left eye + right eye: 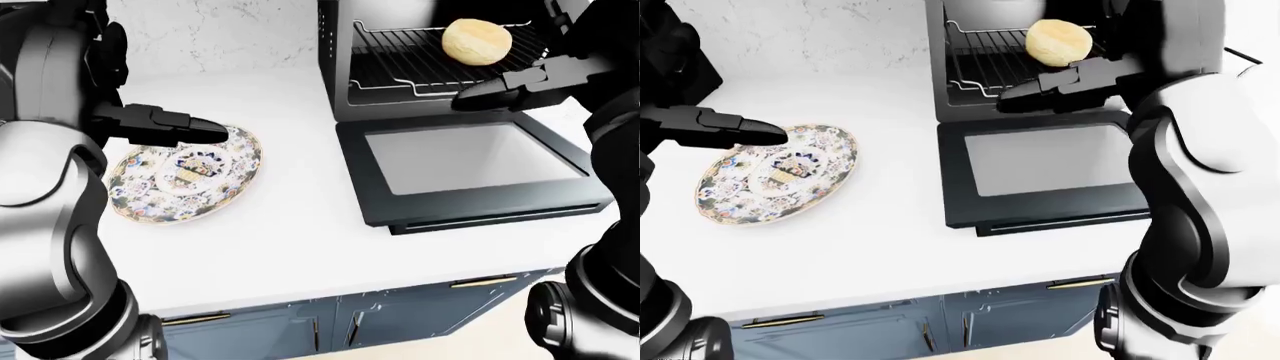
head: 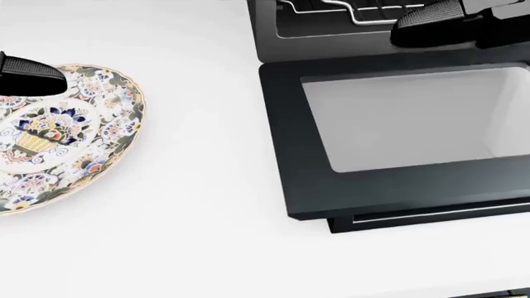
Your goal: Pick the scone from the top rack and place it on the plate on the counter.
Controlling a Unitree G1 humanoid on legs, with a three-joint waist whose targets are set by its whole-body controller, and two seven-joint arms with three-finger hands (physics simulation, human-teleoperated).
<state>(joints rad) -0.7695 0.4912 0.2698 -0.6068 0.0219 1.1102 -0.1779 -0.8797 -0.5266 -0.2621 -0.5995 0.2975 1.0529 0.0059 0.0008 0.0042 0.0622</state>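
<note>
One scone (image 1: 477, 40), round and pale gold, resting on the top rack (image 1: 420, 61) inside the open black toaster oven (image 1: 335, 67) at upper right of the left-eye view, untouched. Oven door (image 1: 470, 159) dropped flat onto the white counter (image 1: 290, 240), grey glass pane facing up. Right hand (image 1: 500, 90) held level just below and in front of the rack's edge, over the hinge of the door, dark fingers (image 1: 1032, 93) stretched out together and pointing toward the view's left, closed on nothing; gap between them too hard to read, so cannot tell whether wide or narrow. Scone clear of that hand, just above and behind it in the eye views. Plate (image 1: 190, 180), flowered in blue, yellow and red with a basket motif at its middle, lying bare on the counter well to the left of the oven. Left hand (image 1: 170, 126) poised over the plate's upper left rim, fingers (image 1: 750, 131) likewise straight and pointing right, holding nothing, spread not readable. Marbled wall (image 1: 220, 30) behind the counter; dark blue cabinet doors (image 1: 380, 322) with brass handles (image 1: 483, 283) below its edge. Head view showing only part of the plate, the door, the rack's lower edge and both fingertips.
</note>
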